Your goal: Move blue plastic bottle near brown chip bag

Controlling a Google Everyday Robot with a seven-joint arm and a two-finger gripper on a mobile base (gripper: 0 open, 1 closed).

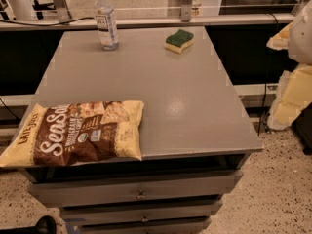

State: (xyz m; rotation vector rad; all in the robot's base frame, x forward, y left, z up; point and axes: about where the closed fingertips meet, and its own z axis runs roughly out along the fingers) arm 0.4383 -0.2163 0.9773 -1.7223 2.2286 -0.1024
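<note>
The blue plastic bottle [106,21], clear with a white cap and a white label, stands upright at the far left of the grey table [185,106]. The brown chip bag [78,130] lies flat at the near left corner and overhangs the table's left edge. A wide stretch of tabletop separates the bottle from the bag. My gripper [288,104] shows as pale yellow and white shapes at the right edge of the view. It is beyond the table's right side, far from both the bottle and the bag, and holds nothing that I can see.
A yellow sponge with a green top [179,40] lies at the far right of the table. A rail and a glass partition [161,19] run behind the table. Drawers [141,194] sit under the front edge. Speckled floor lies to the right.
</note>
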